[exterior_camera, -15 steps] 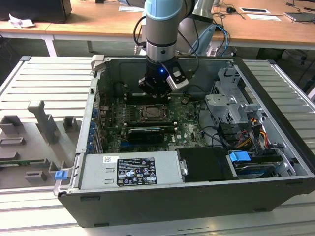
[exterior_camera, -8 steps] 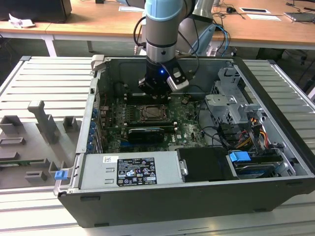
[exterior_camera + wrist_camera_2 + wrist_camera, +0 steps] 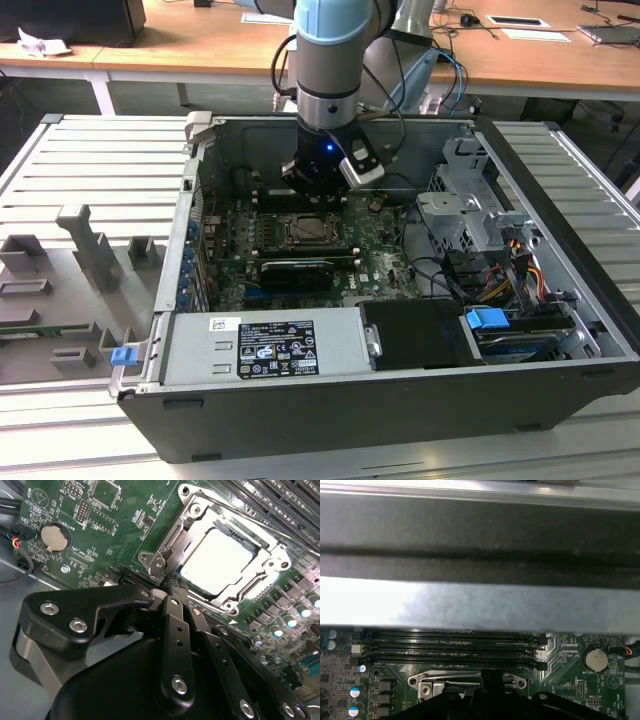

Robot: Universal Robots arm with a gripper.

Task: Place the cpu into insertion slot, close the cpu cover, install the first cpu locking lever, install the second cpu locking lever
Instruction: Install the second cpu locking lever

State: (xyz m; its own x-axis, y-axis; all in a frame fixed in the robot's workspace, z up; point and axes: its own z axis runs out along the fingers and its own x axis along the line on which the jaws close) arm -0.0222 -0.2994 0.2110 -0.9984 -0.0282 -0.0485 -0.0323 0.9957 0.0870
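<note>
Ribbed grey metal decking [image 3: 90, 170] carries an open black computer case [image 3: 300, 410], with wooden desks [image 3: 520, 60] behind it. Inside the case lies a green motherboard [image 3: 125, 525], matte and densely studded with small parts (a round silver coin battery [image 3: 53, 537] among them), beside long black memory slots [image 3: 455, 645]. A grey power supply box [image 3: 270, 345] with a black label fills the near edge of the case.

The cpu [image 3: 220, 557], a flat square with a pale, smooth metal top, sits in its socket. The cpu cover [image 3: 260, 542], a thin shiny steel frame with a square opening, lies down around it, its edges overlapping the chip's rim.

The arm [image 3: 335, 60] comes straight down into the case, wrist vertical, above the socket. In the second wrist view the gripper [image 3: 172, 587] shows black, bolted linkages, its fingers drawn together, tips right at the corner of the cover near a screw; whether they pinch anything there I cannot tell.
</note>
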